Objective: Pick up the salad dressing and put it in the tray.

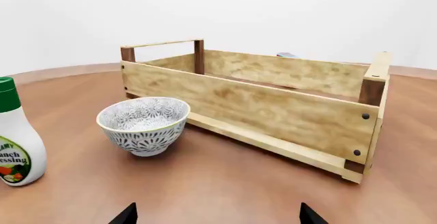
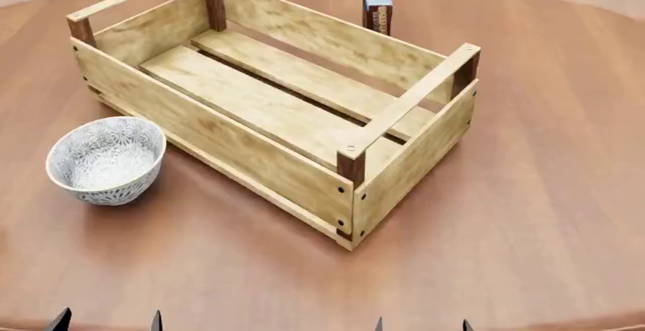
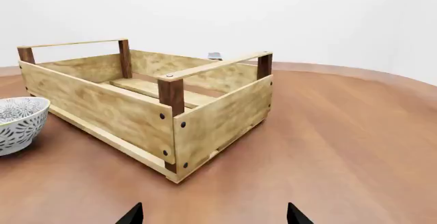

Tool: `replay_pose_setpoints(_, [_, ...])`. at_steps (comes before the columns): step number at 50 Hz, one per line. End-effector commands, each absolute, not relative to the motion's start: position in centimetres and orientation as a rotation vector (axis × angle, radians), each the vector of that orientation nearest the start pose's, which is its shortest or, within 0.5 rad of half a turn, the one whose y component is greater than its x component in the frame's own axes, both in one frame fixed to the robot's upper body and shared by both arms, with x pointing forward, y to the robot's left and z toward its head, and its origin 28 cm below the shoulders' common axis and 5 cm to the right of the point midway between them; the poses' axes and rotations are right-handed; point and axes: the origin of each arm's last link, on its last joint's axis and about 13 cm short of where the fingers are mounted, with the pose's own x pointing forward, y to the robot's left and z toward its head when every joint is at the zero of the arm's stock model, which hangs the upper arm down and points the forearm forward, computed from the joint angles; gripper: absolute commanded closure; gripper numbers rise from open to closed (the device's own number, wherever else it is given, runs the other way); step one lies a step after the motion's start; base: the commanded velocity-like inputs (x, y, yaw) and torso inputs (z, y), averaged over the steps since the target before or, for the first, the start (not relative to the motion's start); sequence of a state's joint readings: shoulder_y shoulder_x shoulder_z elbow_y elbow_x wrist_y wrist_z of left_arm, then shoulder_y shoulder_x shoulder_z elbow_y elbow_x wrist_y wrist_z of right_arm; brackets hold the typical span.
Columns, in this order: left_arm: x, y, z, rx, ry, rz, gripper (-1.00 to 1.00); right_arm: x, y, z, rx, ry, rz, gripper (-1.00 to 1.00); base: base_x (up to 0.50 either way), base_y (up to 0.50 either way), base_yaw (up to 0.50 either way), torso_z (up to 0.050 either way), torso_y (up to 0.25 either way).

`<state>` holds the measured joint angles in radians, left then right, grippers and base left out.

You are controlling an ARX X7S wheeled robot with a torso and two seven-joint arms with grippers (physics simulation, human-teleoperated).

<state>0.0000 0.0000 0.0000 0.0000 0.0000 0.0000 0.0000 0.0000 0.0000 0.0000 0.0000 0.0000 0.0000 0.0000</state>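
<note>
While both claws sit spread and empty | your salad dressing (image 1: 15,134) stands upright on the tabletop (image 2: 544,195) | near the bowl (image 1: 143,125) | outside the tray (image 2: 292,131).

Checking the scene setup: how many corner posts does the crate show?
4: the tray has one dark post at each corner, two at its end near the carton box, two at the other. None hidden.

Table inventory: four loose items, two grippers.

One wooden crate (image 2: 264,103) with four dark corner posts and two bottom slats visible. One patterned bowl (image 2: 106,159). One dressing bottle (image 1: 15,134), seen only in the left wrist view. One carton box (image 2: 377,4) behind the crate. One round wooden table (image 2: 544,195). Two grippers, left (image 2: 107,320) and right (image 2: 421,323), two fingertips showing on each.
</note>
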Motion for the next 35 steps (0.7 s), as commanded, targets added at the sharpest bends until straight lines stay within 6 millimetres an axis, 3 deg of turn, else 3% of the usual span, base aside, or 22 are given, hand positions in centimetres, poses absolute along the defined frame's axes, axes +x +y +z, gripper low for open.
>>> replay_pose_setpoints(1, [21.03, 20.53, 1.28, 0.0, 0.0, -0.001, -1.0, 20.95, -9.56, 1.29, -0.005, -0.001, 0.005, -1.0, 0.0, 0.0, 0.0, 0.0, 0.0])
replay_pose_setpoints(20, [21.0, 20.55, 1.16, -0.004, 0.01, -0.002, -1.0, 21.01, -9.53, 1.25, -0.024, 0.004, -0.004, -1.0, 0.0, 0.0, 0.0, 0.0, 0.0])
replay_pose_setpoints(35, [21.03, 20.59, 1.19, -0.007, 0.014, 0.005, -1.0, 20.99, -9.55, 1.29, -0.022, -0.002, -0.006, -1.0, 0.0, 0.5, 0.0, 0.0, 0.0])
